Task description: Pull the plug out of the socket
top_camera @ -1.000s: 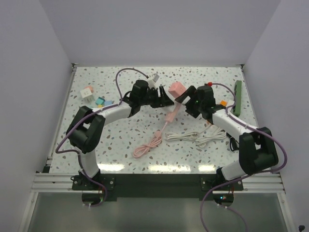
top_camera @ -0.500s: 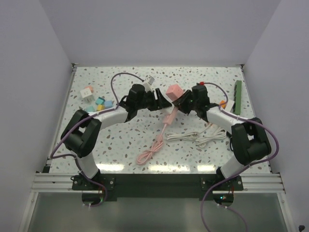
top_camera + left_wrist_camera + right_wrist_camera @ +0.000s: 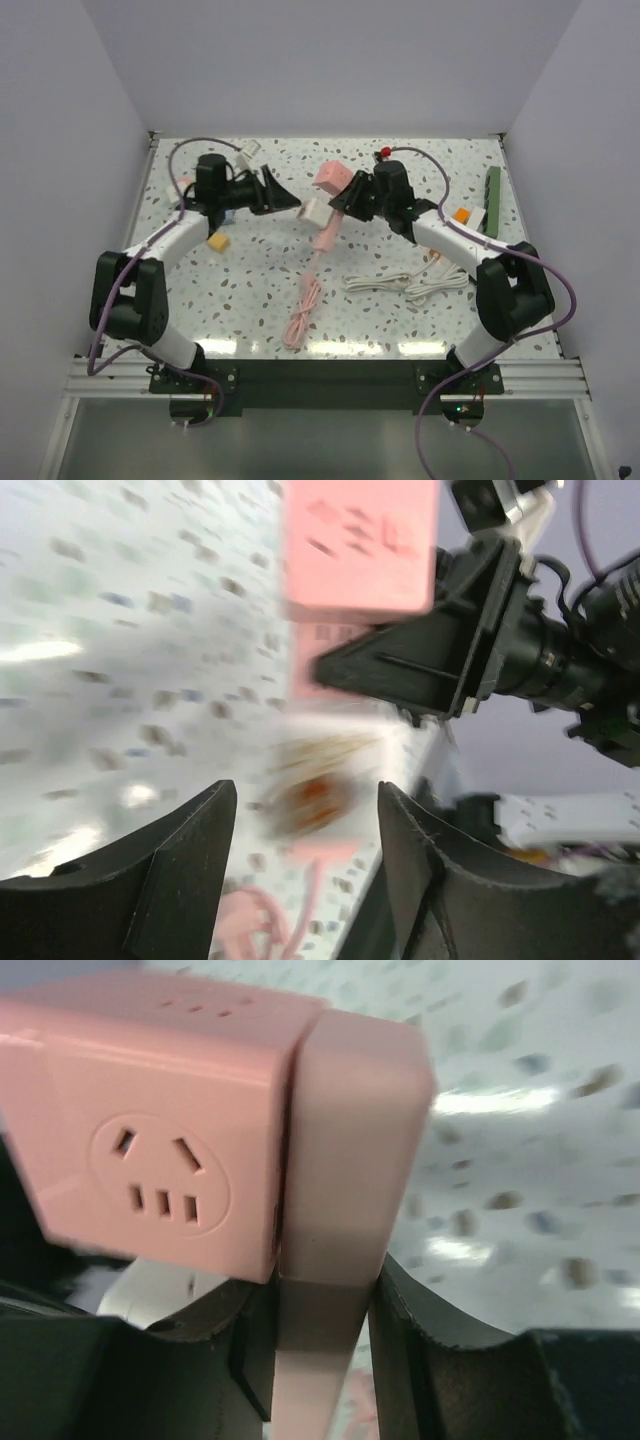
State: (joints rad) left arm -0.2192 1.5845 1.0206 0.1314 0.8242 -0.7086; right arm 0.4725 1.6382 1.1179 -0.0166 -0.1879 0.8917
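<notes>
Just beyond the tips of the left pincer [image 3: 305,805], spread wide and holding nothing, the white plug [image 3: 315,212] sits apart from the pink socket [image 3: 331,180], clamped in the right pincer [image 3: 322,1335] by its paler side. The blurred plug is up off the tabletop [image 3: 240,290]. The pull looks done; next, seemingly, lowering the socket gently.

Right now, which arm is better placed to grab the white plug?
Left. The left pincer is open and empty, pointing toward the white square plug close ahead. The right pincer is shut on the pink cube socket, so it is busy.
</notes>
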